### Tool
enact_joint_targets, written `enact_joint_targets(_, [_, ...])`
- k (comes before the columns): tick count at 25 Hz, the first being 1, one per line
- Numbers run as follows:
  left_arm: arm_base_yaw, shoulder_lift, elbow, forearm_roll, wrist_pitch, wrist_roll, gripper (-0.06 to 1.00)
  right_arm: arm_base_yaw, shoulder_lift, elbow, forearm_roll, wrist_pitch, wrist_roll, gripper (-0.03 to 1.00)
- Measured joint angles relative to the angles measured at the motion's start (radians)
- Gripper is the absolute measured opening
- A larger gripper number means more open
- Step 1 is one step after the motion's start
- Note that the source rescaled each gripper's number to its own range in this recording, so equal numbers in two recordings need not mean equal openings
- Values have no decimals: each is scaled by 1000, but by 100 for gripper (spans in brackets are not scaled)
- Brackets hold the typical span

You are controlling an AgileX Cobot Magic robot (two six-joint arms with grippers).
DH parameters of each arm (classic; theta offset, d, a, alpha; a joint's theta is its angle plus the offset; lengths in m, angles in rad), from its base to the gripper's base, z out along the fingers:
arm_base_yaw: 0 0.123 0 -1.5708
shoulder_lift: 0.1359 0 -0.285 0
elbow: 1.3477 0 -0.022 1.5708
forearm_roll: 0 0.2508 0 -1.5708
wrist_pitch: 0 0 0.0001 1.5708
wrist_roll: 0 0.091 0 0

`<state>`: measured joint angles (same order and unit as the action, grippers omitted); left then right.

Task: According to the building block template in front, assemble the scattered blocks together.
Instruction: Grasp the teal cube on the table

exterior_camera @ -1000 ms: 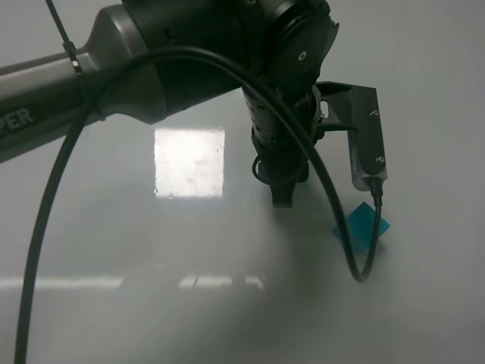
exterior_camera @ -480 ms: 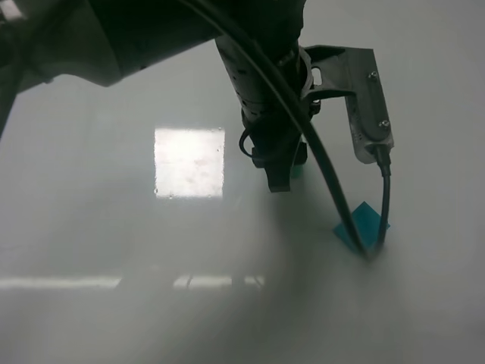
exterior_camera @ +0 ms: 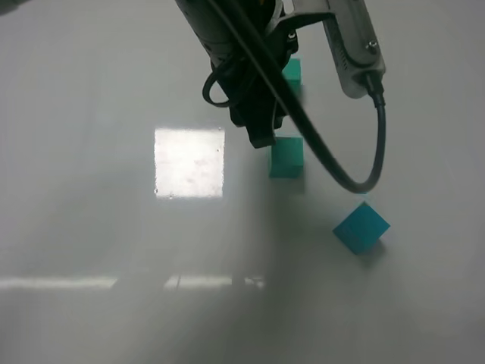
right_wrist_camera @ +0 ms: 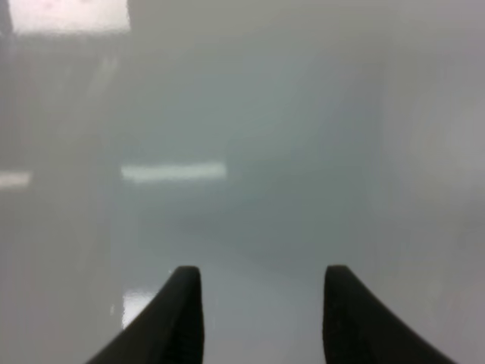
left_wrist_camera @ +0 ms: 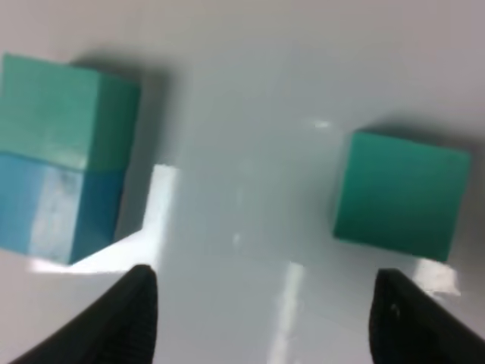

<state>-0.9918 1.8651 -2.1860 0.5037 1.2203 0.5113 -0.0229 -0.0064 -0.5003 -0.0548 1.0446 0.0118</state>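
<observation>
The template (left_wrist_camera: 61, 163), a green cube joined to a blue cube, lies in the left wrist view; in the high view only its green half (exterior_camera: 292, 70) shows behind the arm. The loose green cube (exterior_camera: 286, 157) (left_wrist_camera: 402, 193) stands alone on the table. The loose blue cube (exterior_camera: 361, 227) lies nearer and to the right, turned at an angle. My left gripper (exterior_camera: 261, 136) (left_wrist_camera: 265, 311) is open and empty, hovering just left of the green cube. My right gripper (right_wrist_camera: 261, 303) is open and empty over bare table.
The white table (exterior_camera: 114, 303) is glossy, with a bright square light reflection (exterior_camera: 189, 161) left of the green cube. The left arm's black cable (exterior_camera: 341, 178) hangs in a loop above the space between the green and blue cubes.
The left arm has moved toward the far side of the table, uncovering the green cube and the template's green half. The blue cube has stayed in place.
</observation>
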Motion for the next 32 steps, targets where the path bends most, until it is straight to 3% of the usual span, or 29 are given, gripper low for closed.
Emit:
enact_joint_targets(9, [239, -96, -1, -176, -36, -274, 58, 0, 0, 0, 0, 0, 0, 0])
enact_joint_targets(17, [395, -237, 233, -190, -69, -352, 58, 0, 0, 0, 0, 0, 0, 0])
enact_joint_targets(23, [589, -375, 376, -205, -104, -460, 57, 0, 0, 0, 0, 0, 0, 0])
enact_joint_targets(32, [823, -635, 567, -230, -90, -504, 57, 0, 0, 0, 0, 0, 0, 0])
